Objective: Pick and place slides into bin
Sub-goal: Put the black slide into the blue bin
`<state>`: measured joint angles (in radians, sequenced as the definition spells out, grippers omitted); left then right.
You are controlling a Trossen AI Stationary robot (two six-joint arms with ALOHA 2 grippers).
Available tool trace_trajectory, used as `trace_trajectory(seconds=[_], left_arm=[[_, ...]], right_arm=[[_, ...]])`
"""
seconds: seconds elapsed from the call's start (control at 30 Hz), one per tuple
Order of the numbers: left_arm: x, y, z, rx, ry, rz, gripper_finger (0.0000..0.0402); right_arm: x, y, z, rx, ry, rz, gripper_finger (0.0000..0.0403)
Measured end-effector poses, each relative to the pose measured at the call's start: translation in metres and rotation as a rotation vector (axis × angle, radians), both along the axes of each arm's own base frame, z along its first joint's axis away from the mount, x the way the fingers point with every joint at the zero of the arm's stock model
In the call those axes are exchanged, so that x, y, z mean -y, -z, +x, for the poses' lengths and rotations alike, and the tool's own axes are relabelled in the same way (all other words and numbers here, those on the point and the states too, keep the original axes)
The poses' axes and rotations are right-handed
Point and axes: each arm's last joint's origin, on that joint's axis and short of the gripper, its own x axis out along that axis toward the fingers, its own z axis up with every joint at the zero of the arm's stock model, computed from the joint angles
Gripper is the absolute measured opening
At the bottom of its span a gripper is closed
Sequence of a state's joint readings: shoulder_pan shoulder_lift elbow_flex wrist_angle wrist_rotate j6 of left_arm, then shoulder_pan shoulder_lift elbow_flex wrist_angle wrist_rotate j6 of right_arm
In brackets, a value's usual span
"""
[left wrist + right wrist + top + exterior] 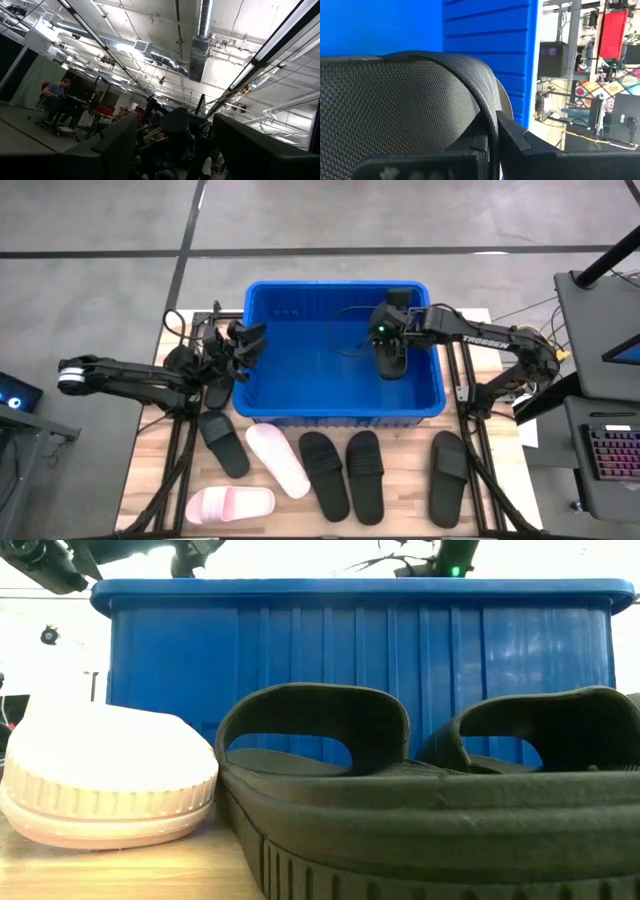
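Note:
The blue bin stands mid-table. My right gripper is over the bin's right half, shut on a black slide that fills the right wrist view. My left gripper stands open at the bin's left rim, tilted upward toward the ceiling, holding nothing. On the table in front of the bin lie two pink slides and several black slides, flat on their soles. One more black slide lies under the left arm. My right gripper pinches the black slide's wide textured strap at its edge between its two fingers. The fingers slant down into the bin from the table's right side. The slide hangs below the fingers inside the bin; whether its lower end touches the bin's floor, I cannot tell.
The bin's ribbed right wall is close beside the held slide. In the low view a pink slide and a black slide lie in front of the bin's near wall. A keyboard sits on a stand to the right.

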<state>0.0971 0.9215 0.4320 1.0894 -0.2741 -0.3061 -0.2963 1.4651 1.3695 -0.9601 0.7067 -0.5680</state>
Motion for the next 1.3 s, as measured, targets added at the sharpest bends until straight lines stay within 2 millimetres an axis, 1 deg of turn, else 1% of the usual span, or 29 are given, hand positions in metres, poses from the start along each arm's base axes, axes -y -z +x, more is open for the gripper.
trace_trajectory(seconds=[0.23, 0.4, 0.63, 0.77, 0.9, 1.03, 1.17, 1.3], left_arm=[[0.000, 0.002, 0.002, -0.011, 0.000, -0.001, 0.0246], [-0.001, 0.001, 0.001, -0.005, -0.008, -0.004, 0.0246], [-0.001, 0.001, 0.001, -0.004, -0.011, -0.008, 0.0246], [-0.001, 0.001, 0.001, -0.005, -0.011, -0.008, 0.0246], [-0.001, 0.001, 0.001, -0.007, -0.011, -0.008, 0.0246], [-0.001, 0.001, 0.001, -0.007, -0.010, -0.008, 0.0246], [-0.001, 0.001, 0.001, -0.007, -0.010, -0.008, 0.0246], [-0.001, 0.001, 0.001, -0.007, -0.010, -0.008, 0.0246]], right_arm=[[0.013, 0.038, -0.001, -0.021, 0.009, -0.049, 0.0013], [0.019, 0.060, -0.006, -0.021, 0.000, -0.078, 0.0013], [0.026, 0.092, -0.017, -0.093, -0.014, -0.068, 0.0013], [0.032, 0.102, -0.021, -0.098, -0.020, -0.073, 0.0013], [0.037, 0.108, -0.023, -0.057, -0.058, -0.017, 0.0013], [0.042, 0.113, -0.027, -0.044, -0.040, -0.016, 0.0013], [0.045, 0.123, -0.034, -0.049, -0.045, 0.033, 0.0013], [0.048, 0.131, -0.038, -0.031, -0.024, 0.017, 0.0013]])
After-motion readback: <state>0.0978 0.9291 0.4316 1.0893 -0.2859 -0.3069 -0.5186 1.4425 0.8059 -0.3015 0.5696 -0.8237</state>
